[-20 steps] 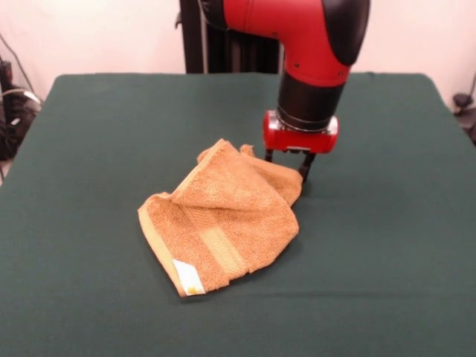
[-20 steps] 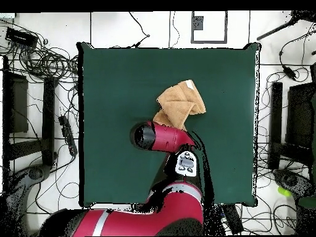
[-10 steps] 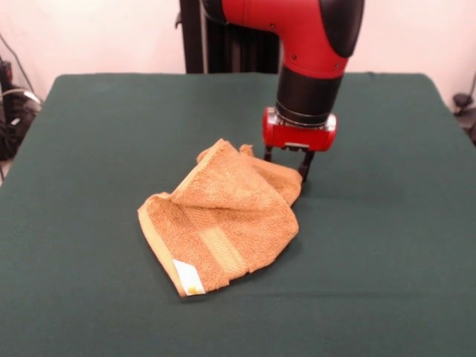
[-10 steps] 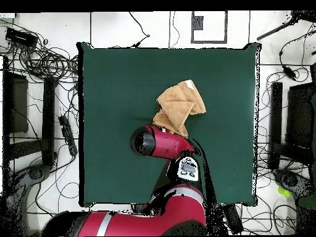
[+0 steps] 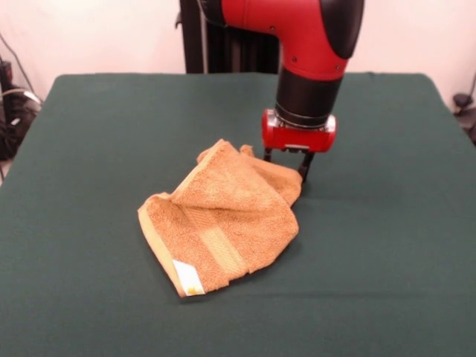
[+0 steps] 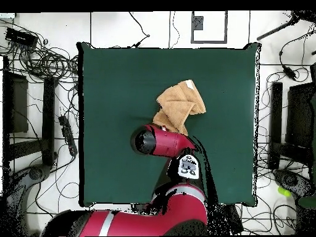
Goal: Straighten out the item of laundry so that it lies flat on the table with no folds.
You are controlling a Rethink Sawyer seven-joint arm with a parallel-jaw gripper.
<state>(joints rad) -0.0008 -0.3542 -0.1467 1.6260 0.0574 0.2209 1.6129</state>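
Note:
The item of laundry (image 5: 223,219), an orange-tan towel, lies crumpled on the table (image 5: 89,134) with one part folded over the rest. Its woven band and white label (image 5: 187,277) face the near edge. My gripper (image 5: 287,162) hangs just above the towel's far right corner, open, its two dark fingers (image 5: 305,167) spread apart and holding nothing. In the overhead view the towel (image 6: 180,103) sits near the middle of the table (image 6: 111,80). There the red arm (image 6: 162,141) covers the gripper and the towel's nearest corner.
Green cloth spreads wide on every side of the towel. Cables and equipment (image 6: 37,62) lie on the floor around the table, with dark stands (image 6: 274,123) beside it.
The gripper has stayed in nearly the same place by the towel. The towel itself has not moved.

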